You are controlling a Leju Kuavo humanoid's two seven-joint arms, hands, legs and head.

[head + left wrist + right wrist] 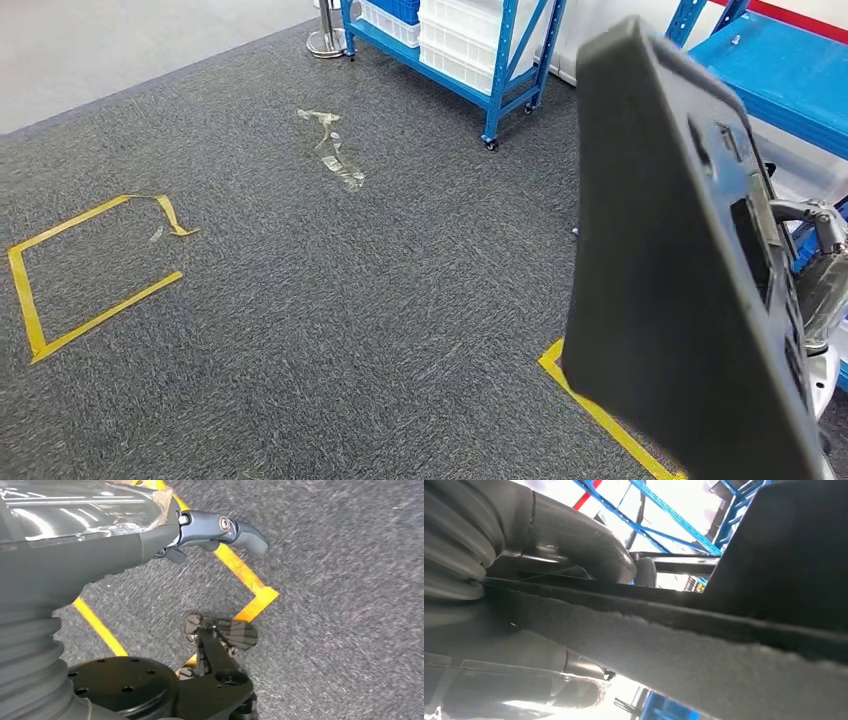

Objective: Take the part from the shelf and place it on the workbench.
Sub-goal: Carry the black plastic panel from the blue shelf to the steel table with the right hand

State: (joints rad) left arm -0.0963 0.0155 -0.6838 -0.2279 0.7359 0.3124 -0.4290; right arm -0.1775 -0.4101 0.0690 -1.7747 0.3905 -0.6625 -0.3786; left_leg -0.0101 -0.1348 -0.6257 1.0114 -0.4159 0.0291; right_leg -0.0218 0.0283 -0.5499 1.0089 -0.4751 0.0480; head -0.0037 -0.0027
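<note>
Currently: right hand point(549, 540) clamps part point(670, 290), left hand point(220, 530) slack, empty; tall panel may slip mid-walk.

1. A workshop or robot test area, not a home.
2. Blue steel racks on castors point(500, 60) at the top of the frame carry white storage bins point(465, 35).
3. Grey industrial carpet point(350, 300) bears yellow tape floor markings point(60, 250) at the left.
</note>
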